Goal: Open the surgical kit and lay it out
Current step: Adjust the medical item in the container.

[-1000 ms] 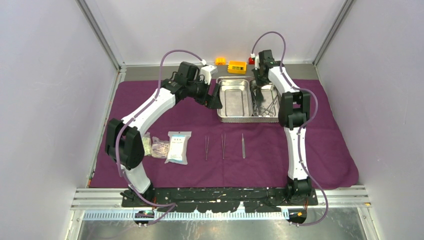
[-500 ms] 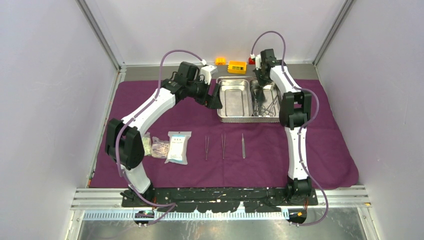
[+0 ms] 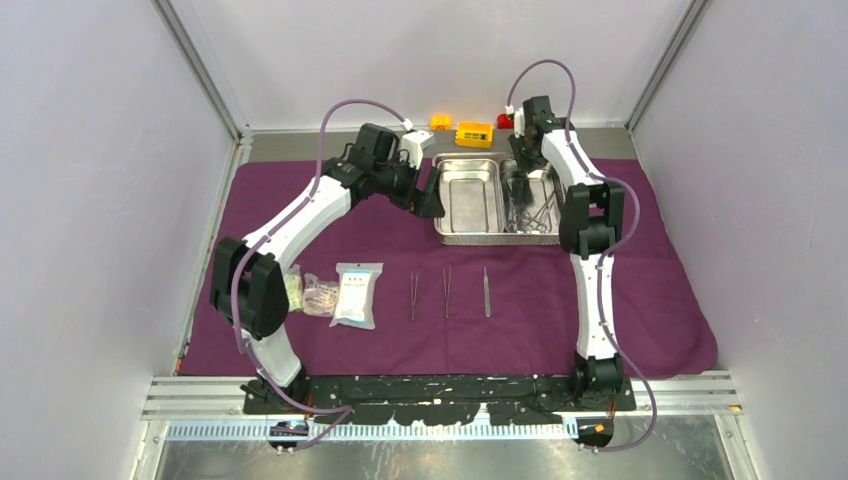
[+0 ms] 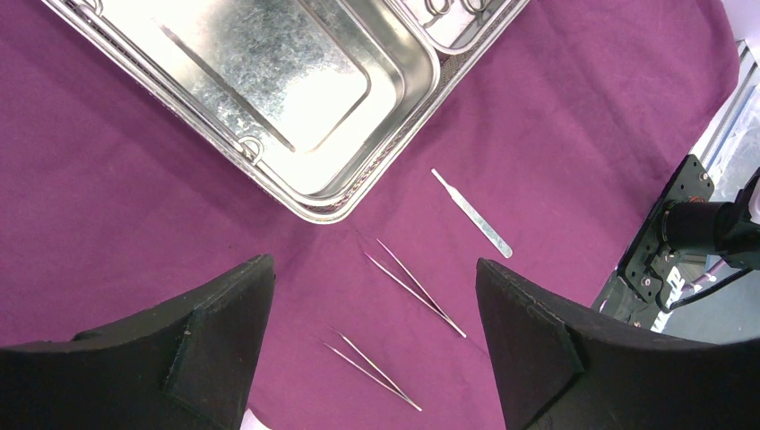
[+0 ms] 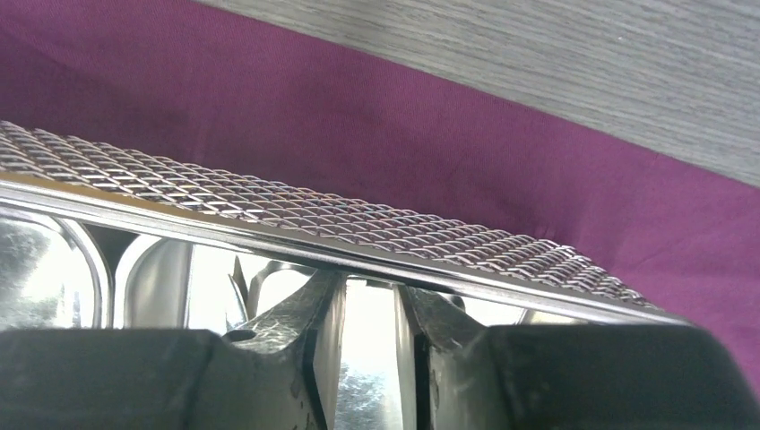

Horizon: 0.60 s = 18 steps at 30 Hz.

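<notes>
The dark-purple cloth lies spread flat. On it at the back stands the steel tray; its left compartment is bare, and scissors and clamps lie in the right one. My right gripper reaches down into the far end of the right compartment. In the right wrist view it is open by a narrow gap, with only the shiny tray floor between the fingers. My left gripper hangs wide open beside the tray's left edge. Two tweezers and a flat steel handle lie below it.
Three clear packets lie in a row at the front left of the cloth. Yellow, orange and red bricks sit on the grey strip behind the tray. Side walls close in the work area.
My right gripper's fingers have parted from shut to a narrow gap, and its wrist has shifted slightly toward the far edge. The left arm has not moved.
</notes>
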{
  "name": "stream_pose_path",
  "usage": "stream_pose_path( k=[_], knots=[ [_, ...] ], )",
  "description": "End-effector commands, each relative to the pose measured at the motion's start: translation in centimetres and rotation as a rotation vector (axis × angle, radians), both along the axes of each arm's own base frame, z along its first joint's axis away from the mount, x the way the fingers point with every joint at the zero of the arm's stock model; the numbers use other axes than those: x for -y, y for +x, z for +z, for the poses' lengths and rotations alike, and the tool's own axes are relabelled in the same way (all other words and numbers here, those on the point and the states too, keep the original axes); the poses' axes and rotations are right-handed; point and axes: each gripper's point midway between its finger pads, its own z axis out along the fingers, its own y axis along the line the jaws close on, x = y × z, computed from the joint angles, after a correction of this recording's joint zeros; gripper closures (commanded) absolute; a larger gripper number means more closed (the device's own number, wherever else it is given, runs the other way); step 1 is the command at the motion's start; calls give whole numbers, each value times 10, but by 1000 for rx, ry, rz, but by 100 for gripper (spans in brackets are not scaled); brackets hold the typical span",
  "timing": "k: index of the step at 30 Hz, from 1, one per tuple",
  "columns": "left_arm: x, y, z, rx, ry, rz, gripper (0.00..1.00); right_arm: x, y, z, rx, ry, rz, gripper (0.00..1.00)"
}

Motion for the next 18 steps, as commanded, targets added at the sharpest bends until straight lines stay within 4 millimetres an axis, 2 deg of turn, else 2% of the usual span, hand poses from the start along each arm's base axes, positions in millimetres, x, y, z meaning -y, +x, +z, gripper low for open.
stream_pose_path(
  k=[1,11,18],
  knots=[
    [5,5,24,57,-53,-16,16,-2,13,47,104,97,-141,67],
    [6,5,25,57,-59,-17,16,8,21,39,132,84,-227,67],
    [7,5,24,53,-61,-20,16,7,20,31,117,97,-237,70]
  ],
)
